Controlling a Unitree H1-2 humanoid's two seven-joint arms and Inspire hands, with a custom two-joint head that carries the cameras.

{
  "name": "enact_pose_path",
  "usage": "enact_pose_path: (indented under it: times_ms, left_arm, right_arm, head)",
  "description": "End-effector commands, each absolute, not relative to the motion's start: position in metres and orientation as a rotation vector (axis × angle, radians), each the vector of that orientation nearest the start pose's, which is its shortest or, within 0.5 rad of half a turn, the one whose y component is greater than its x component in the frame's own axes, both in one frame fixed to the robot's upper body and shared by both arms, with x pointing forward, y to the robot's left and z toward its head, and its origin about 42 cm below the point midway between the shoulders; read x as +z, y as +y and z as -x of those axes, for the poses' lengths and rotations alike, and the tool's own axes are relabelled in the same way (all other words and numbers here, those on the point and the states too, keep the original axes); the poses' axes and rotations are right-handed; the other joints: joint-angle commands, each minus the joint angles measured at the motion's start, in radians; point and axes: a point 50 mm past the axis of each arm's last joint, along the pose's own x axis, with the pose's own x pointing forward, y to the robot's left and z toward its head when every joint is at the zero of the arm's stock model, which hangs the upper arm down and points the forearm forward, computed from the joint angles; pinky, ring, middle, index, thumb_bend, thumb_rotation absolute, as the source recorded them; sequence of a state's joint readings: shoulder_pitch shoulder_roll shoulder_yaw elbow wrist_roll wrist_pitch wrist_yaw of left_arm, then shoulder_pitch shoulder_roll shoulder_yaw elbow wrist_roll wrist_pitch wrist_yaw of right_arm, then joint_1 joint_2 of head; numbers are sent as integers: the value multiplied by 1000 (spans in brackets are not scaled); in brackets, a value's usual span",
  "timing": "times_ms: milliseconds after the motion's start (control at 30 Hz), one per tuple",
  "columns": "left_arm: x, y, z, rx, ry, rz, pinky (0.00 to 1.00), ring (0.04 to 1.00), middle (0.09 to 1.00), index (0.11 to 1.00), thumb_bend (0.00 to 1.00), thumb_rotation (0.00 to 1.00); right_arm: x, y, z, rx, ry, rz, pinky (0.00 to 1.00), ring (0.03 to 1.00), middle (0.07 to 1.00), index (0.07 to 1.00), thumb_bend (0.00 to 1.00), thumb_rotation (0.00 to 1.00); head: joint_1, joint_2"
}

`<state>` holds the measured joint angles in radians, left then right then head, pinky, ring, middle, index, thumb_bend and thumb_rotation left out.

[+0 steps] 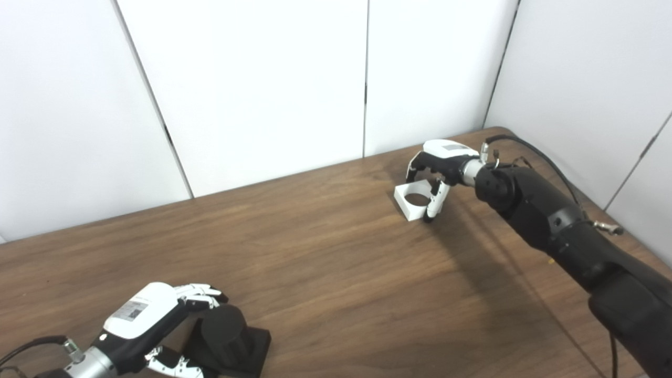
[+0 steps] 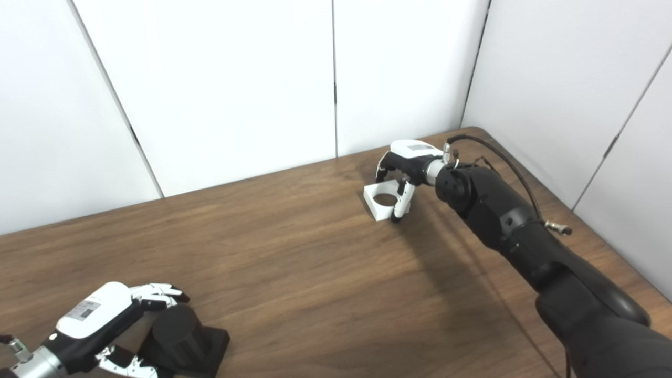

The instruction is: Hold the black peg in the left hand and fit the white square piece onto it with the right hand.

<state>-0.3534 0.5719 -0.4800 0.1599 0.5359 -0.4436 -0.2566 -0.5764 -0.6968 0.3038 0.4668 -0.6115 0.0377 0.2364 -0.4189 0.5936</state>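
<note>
Fingers of your left hand (image 1: 142, 320) curl around the black peg (image 1: 223, 331) in the left eye view, thumb below it, fingertips above; the peg stands upright on its black base, resting on the table (image 1: 325, 273). Your right hand (image 1: 441, 165) arches over the white square piece (image 1: 415, 199), thumb against its near side, fingers behind it. In the right eye view you see the piece's round hole holds nothing but bare wood, and whether the grip has closed on it you cannot tell.
</note>
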Motion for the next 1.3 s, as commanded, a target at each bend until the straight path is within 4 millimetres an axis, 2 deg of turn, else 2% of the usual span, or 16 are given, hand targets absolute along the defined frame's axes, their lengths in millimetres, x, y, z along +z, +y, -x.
enact_pose_path:
  times_ms: [0, 167, 267, 433, 700, 900, 1033, 1267]
  left_arm:
    - [133, 262, -344, -949, -326, -1255, 745, 851, 805, 487, 523, 52]
    - [134, 260, -346, -946, -328, -1264, 739, 861, 809, 488, 523, 53]
    - [133, 257, -346, -953, -331, -1268, 738, 861, 814, 488, 523, 54]
    - [128, 253, -347, -954, -326, -1270, 751, 871, 817, 488, 524, 56]
    - [131, 240, -350, -958, -320, -1284, 742, 888, 831, 488, 525, 60]
    - [135, 229, -352, -954, -305, -1291, 747, 907, 850, 489, 525, 63]
    - [136, 223, -353, -951, -298, -1290, 753, 908, 853, 489, 525, 63]
    - [137, 217, -357, -941, -301, -1288, 771, 901, 847, 489, 525, 64]
  right_arm:
    - [225, -395, -448, 171, 91, 1403, 708, 807, 751, 476, 521, 127]
    - [236, -391, -445, 173, 26, 1375, 760, 820, 760, 476, 521, 128]
    - [242, -384, -442, 187, -16, 1361, 750, 809, 754, 476, 522, 126]
    - [252, -374, -435, 218, -55, 1352, 773, 829, 763, 479, 522, 125]
    - [270, -363, -429, 259, -134, 1342, 754, 829, 762, 480, 521, 124]
    - [286, -349, -422, 282, -201, 1378, 698, 808, 755, 480, 521, 125]
    - [295, -340, -419, 310, -227, 1382, 714, 816, 763, 479, 521, 125]
    - [305, -319, -416, 370, -283, 1383, 679, 806, 763, 478, 521, 127]
  head:
    - [5, 3]
    - [38, 15]
    - [72, 25]
    - [152, 34]
    - [270, 64]
    - [351, 87]
    - [380, 98]
    - [406, 106]
